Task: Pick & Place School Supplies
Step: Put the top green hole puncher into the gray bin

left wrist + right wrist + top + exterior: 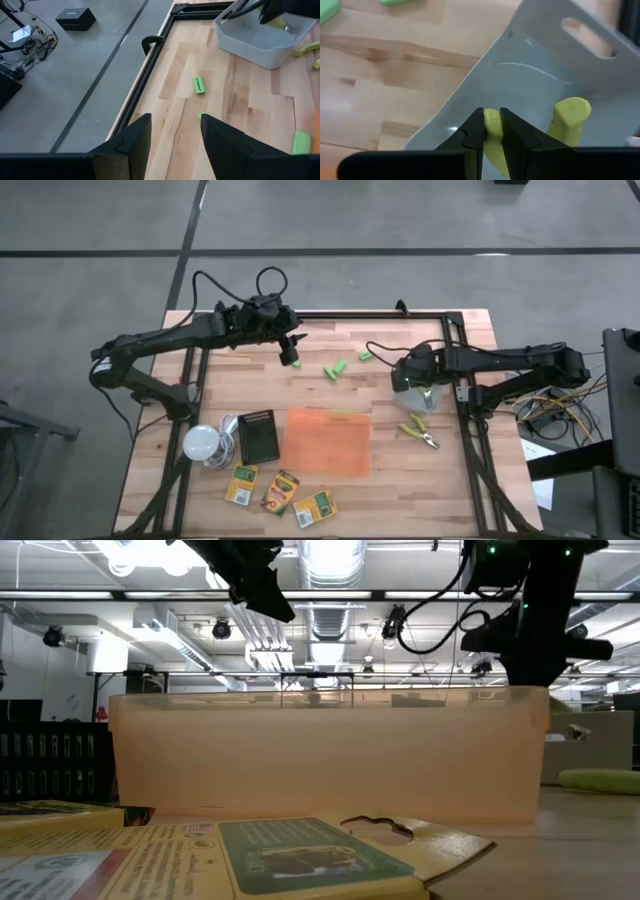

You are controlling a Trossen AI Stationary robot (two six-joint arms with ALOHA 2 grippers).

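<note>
My right gripper [492, 117] is shut on a yellow-handled scissor-like tool [492, 137] inside a pale grey bin [520, 75] at the table's right side [432, 398]. The tool's second handle [570, 117] shows beside the fingers. Another such tool [420, 435] lies flat on the table near the bin. My left gripper [175, 122] hangs open, high over the far left part of the table [290, 345], holding nothing. Green blocks [335, 368] [366, 356] lie flat on the wood between the arms. Three crayon boxes [281, 492] lie near the front edge. My right gripper pinches one yellow handle [492, 131] of the scissor-like tool between its two fingertips. The fingers come steeply from above, pointing down into the bin. The tool hangs below them with its other handle free; whether it touches the bin's floor I cannot tell.
An orange translucent tray [328, 442] sits at the table's middle, toward the front. A white round bulb with cord [203, 443] and a black box [259, 436] lie to its left. A black frame [150, 42] runs along the table's far edge.
</note>
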